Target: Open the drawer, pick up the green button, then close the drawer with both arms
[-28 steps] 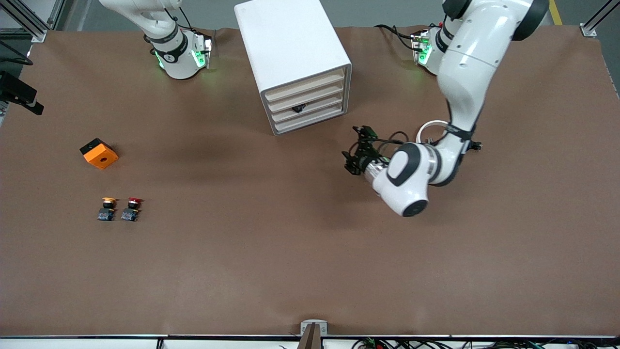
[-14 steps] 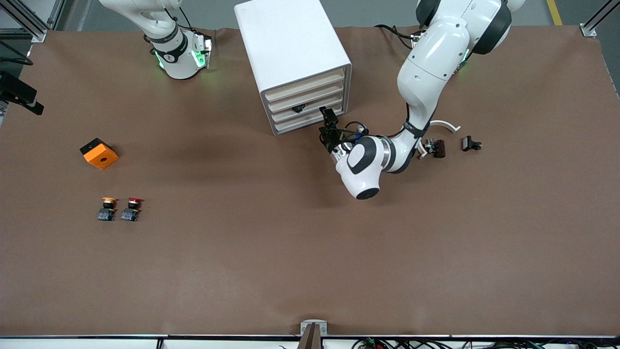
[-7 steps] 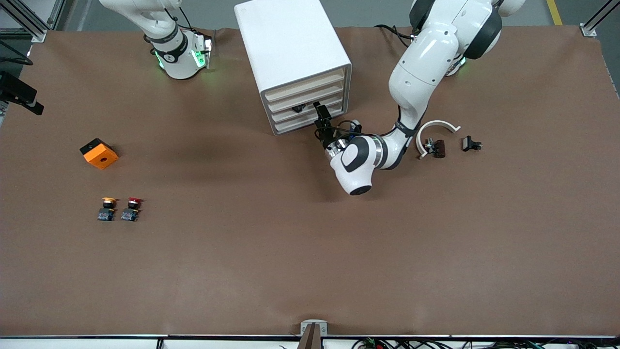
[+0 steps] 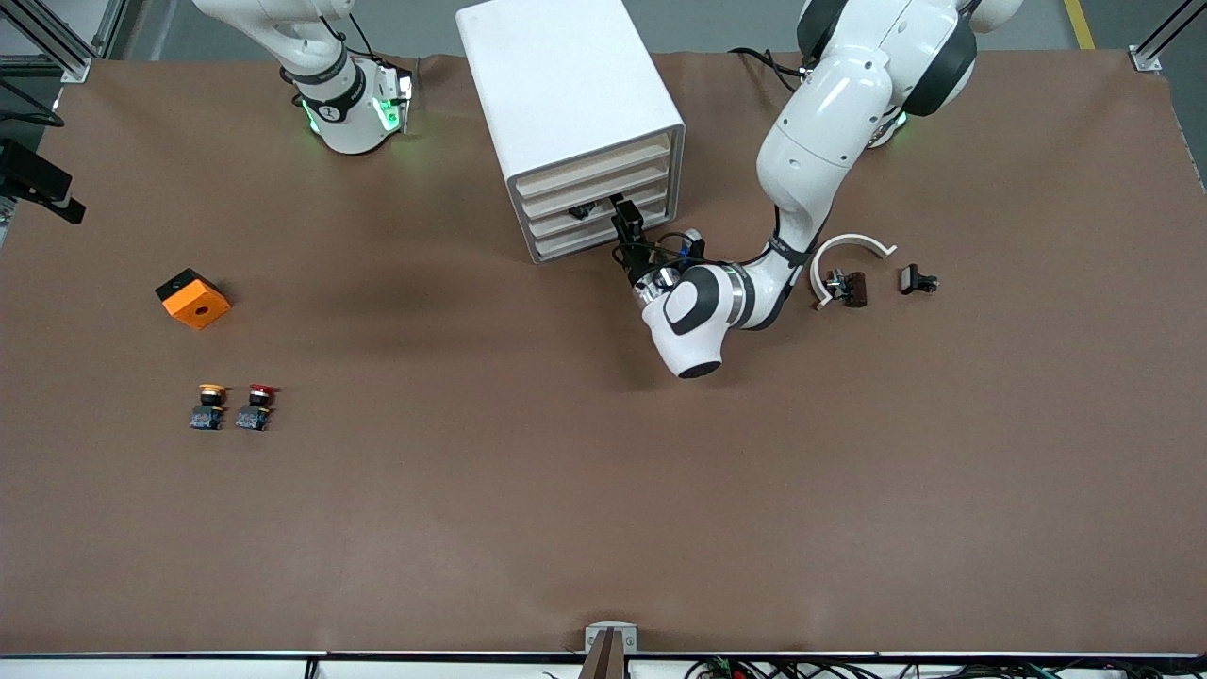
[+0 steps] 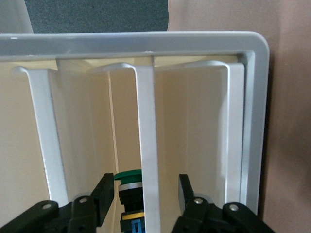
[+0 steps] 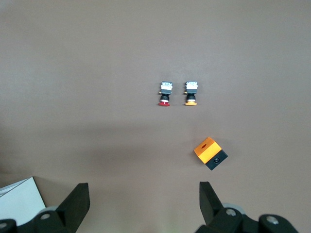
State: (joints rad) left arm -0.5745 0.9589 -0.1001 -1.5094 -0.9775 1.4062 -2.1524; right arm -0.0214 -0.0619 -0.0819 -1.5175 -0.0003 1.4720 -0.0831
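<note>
- I had the left gripper (image 4: pixel 624 219) at the cabinet (image 4: pixel 566 104) front near the bench's rear edge, fingers spread around the lip of the third drawer (image 4: pixel 603 209) from the top.
- The green-capped button (image 5: pixel 128 175) sat inside that drawer, seen just past the lip.
- My judgement: close on the lip only, then pull straight out along the runners, slowly, so the cabinet doesn't slide.
- The right gripper (image 6: pixel 143 201) waited high over the table, fingers wide apart and empty.

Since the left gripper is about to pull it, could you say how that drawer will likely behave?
The drawer looks thin, shallow plastic, so probably light and easy-sliding. The cabinet stands free, so it may shift. The left gripper is open at its front.
</note>
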